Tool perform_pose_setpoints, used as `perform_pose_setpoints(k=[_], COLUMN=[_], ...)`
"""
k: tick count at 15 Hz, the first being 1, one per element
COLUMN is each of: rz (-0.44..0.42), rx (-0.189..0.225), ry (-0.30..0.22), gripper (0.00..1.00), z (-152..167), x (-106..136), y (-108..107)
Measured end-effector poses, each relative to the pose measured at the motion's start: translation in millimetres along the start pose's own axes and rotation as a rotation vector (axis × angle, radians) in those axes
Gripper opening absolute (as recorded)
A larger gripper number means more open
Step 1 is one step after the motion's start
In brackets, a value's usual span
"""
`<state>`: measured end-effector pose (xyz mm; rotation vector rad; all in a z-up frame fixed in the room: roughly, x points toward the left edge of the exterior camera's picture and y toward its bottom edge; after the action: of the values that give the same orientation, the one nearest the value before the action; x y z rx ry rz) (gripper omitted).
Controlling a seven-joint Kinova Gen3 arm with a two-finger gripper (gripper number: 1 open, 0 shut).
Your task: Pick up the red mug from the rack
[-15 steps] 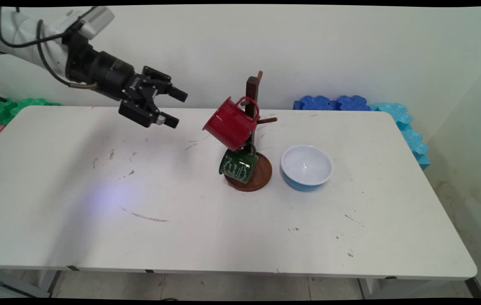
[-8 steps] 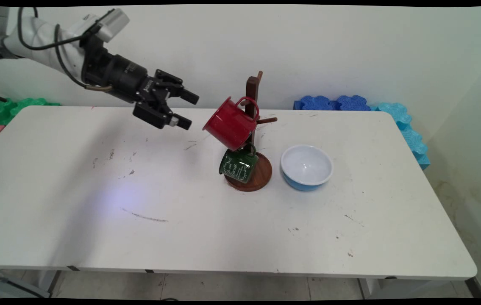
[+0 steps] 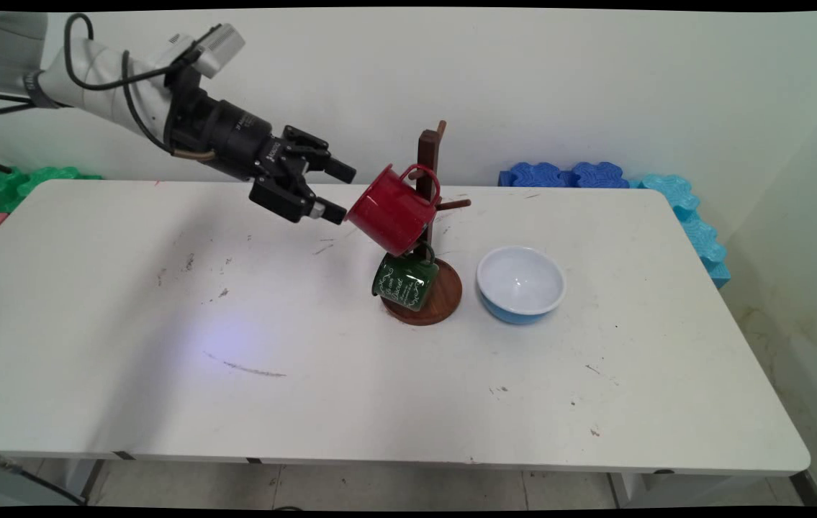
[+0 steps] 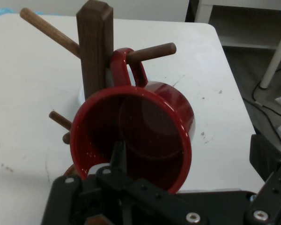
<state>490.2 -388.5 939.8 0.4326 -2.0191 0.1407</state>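
While my black two-finger gripper [image 3: 339, 193] hangs spread, empty, glossy red enamel mug [image 3: 392, 209] sits just ahead, handle hooked on dark wooden peg tree [image 3: 428, 155].

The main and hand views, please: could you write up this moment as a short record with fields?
gripper: open, level with the red mug's mouth, fingers either side of its rim
red mug: hangs by its handle on a peg of the mug tree, mouth toward the gripper
green mug: hangs lower on the same tree
mug tree: dark wood, round base on the table
bowl: blue outside, white inside, right of the tree's base
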Motion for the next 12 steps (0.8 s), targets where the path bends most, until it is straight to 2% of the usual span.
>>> perform_pose_setpoints(k=[10, 11, 12], rz=[-0.017, -0.020, -0.022], rx=[0.004, 0.004, 0.004], ry=[-0.016, -0.017, -0.017], gripper=[1.00, 0.00, 0.00], z=[12.0, 13.0, 14.4], x=[-4.4, -4.6, -4.6], y=[-6.6, -7.4, -8.1])
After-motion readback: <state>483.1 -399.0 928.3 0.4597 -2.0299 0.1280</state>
